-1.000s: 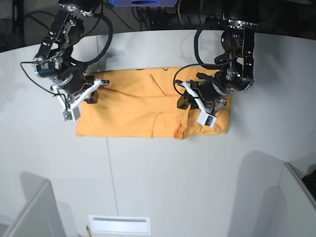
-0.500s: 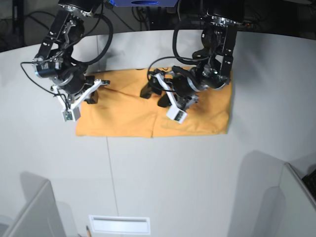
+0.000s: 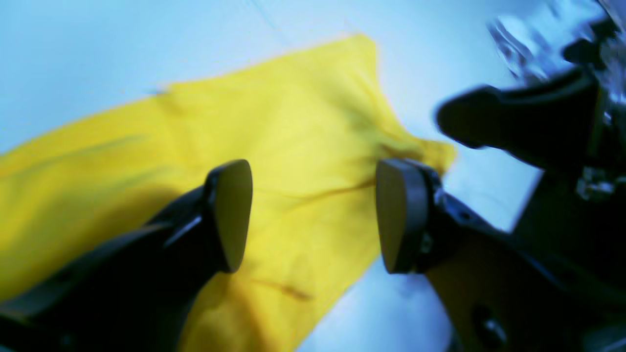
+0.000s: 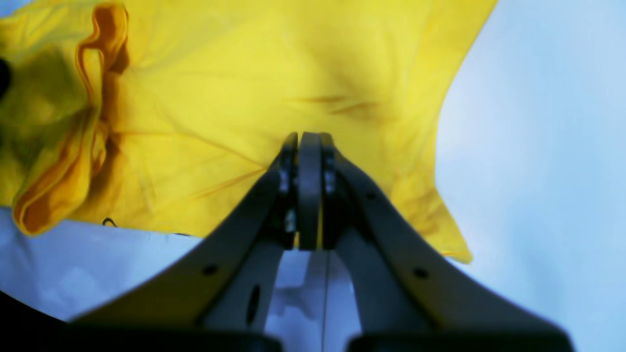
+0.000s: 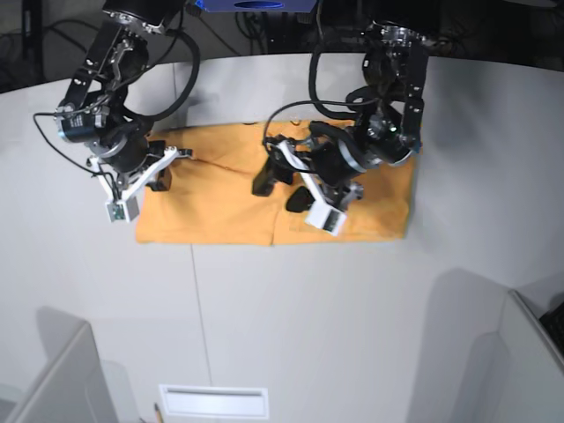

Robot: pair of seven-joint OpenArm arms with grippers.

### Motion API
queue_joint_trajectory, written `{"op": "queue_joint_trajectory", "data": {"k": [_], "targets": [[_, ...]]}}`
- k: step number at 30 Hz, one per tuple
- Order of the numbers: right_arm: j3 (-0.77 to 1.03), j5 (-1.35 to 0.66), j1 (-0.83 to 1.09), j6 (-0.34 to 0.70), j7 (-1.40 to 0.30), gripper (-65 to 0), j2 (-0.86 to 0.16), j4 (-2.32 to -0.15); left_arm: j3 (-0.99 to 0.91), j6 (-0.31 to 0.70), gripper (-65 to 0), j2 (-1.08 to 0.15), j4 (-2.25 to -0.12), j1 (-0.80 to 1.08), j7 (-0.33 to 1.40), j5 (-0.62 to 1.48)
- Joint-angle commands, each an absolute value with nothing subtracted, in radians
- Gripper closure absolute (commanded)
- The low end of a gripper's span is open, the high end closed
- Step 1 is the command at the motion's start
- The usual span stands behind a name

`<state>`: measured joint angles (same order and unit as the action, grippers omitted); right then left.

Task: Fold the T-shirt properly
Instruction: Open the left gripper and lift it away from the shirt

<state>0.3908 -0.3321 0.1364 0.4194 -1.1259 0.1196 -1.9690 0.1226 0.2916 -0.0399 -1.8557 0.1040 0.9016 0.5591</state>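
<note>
between folds: left pincer free, right pincer shut above the edge

plain light-orange cotton t-shirt [image 5: 220, 189] lies flat on the pale grey desk [image 5: 282, 326] as a wide folded band. left pincer [image 3: 313, 215] is spread and empty above mid-cloth. right pincer [image 4: 309, 190] is pressed together above the shirt's end; no cloth is pinched. judged next: left pincer needs a fresh edge grasp for the cross fold.

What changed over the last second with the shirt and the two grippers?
The left gripper let go of the T-shirt, opened and moved toward its middle; the bunched flap now lies flat. The right gripper stayed shut above the shirt's other end.
</note>
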Motion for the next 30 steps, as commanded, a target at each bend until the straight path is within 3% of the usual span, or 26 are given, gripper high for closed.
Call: {"op": "queue_joint_trajectory", "data": {"k": [1,5,6,10,12,13,19,27,30], "targets": [[0.404,-0.343,0.122,0.423,-1.106,0.0,0.119,-1.986,0.073,0.295,-31.6,-0.053,-1.88,0.111,0.888,0.568],[0.447,-0.343,0.062,0.423,-1.156,0.0,0.119,-1.957,-0.116,0.297,-0.3,-0.105,-1.891,0.171,0.888,0.568],[0.466,-0.343,0.039,0.423,-1.182,0.0,0.119,-1.945,-0.163,0.298,0.0,-0.122,-1.893,0.185,0.888,0.568],[0.532,-0.343,-0.027,0.423,-1.248,-39.8,0.116,-1.897,-0.355,0.3,0.0,-0.174,-1.894,0.254,0.888,0.568],[0.553,-0.343,-0.051,0.424,-1.25,-50.7,0.111,-1.854,-0.447,0.32,0.0,-0.193,-1.893,0.292,0.885,0.568],[0.562,-0.343,-0.07,0.424,-1.25,-52.8,0.102,-1.821,-0.495,0.354,0.0,-0.199,-1.891,0.311,0.881,0.568],[0.648,-0.343,-0.166,0.424,-1.248,-52.7,0.038,-1.569,-0.76,0.562,0.0,-0.199,-1.882,0.371,0.881,0.562],[0.677,-0.346,-0.206,0.429,-1.241,-52.7,0.013,-1.389,-0.868,0.631,0.0,-0.2,-1.868,0.39,0.881,0.561],[0.674,-0.438,-0.183,0.495,-1.244,-51.2,0.025,-1.334,-0.858,0.631,0.0,-0.2,-1.847,0.387,0.88,0.561]]}}
